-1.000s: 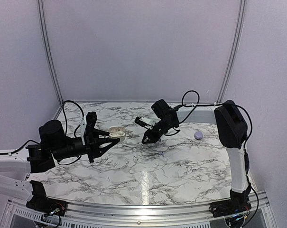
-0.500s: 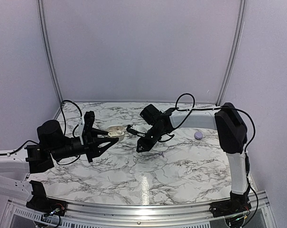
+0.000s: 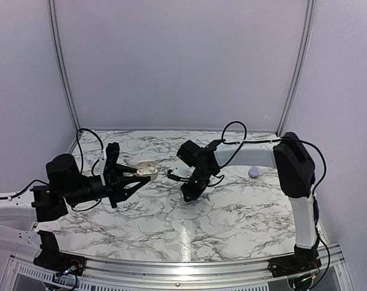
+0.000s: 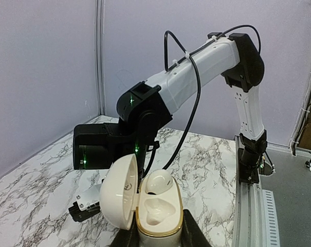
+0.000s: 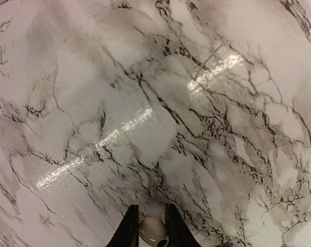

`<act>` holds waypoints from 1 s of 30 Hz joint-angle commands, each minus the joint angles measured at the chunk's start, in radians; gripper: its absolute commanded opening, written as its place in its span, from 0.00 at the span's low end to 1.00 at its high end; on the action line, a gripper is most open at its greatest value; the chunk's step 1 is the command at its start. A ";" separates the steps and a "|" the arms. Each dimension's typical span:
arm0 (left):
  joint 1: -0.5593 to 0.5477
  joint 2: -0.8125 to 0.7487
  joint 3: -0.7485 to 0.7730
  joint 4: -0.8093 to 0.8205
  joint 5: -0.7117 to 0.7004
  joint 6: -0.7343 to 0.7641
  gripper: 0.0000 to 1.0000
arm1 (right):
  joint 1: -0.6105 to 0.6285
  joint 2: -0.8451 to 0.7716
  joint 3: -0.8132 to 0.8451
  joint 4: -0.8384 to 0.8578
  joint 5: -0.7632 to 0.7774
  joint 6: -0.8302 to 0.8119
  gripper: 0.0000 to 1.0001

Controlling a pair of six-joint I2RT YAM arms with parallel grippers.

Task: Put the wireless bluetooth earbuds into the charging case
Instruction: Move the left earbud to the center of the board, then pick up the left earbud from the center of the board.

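In the left wrist view my left gripper (image 4: 158, 240) is shut on the base of a cream charging case (image 4: 158, 220) with a gold rim. Its lid (image 4: 118, 191) stands open to the left. One white earbud (image 4: 159, 183) sits in the far slot; the near slot is empty. The top view shows the case (image 3: 148, 170) held above the table's left-centre. My right gripper (image 5: 151, 227) is slightly open, with a second white earbud (image 5: 152, 230) between its black fingers (image 5: 129, 229) over bare marble. From above, the right gripper (image 3: 188, 195) points down, right of the case.
A small lilac rounded object (image 3: 253, 173) lies on the marble table (image 3: 232, 212) near the right arm's upright link. Purple walls close the back and both sides. A metal rail (image 3: 189, 267) runs along the near edge.
The right arm has moved toward the near edge and tipped its gripper down toward the table. The left arm and the case have barely moved.
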 commanded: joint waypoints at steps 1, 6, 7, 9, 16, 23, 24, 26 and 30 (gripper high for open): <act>0.004 -0.013 -0.002 0.004 0.013 -0.001 0.00 | 0.030 -0.022 0.004 -0.079 0.096 0.020 0.19; 0.004 -0.013 -0.001 0.002 0.015 -0.001 0.00 | 0.054 -0.021 0.020 -0.138 0.156 0.010 0.25; 0.004 -0.014 -0.002 0.003 0.015 -0.001 0.00 | 0.059 -0.016 0.027 -0.153 0.168 0.006 0.27; 0.004 -0.019 -0.004 0.002 0.013 -0.001 0.00 | 0.064 -0.005 0.041 -0.174 0.194 -0.001 0.29; 0.004 -0.027 -0.005 -0.004 0.012 -0.001 0.00 | 0.075 0.029 0.093 -0.218 0.243 -0.016 0.31; 0.004 -0.031 -0.004 -0.006 0.012 0.001 0.00 | 0.093 0.072 0.172 -0.262 0.252 -0.037 0.32; 0.004 -0.032 -0.004 -0.008 0.011 0.001 0.00 | 0.094 0.078 0.180 -0.269 0.250 -0.039 0.32; 0.004 -0.034 -0.004 -0.009 0.011 0.001 0.00 | 0.094 0.087 0.196 -0.273 0.249 -0.043 0.32; 0.004 -0.039 -0.005 -0.012 0.009 0.001 0.00 | 0.095 0.108 0.216 -0.293 0.252 -0.047 0.31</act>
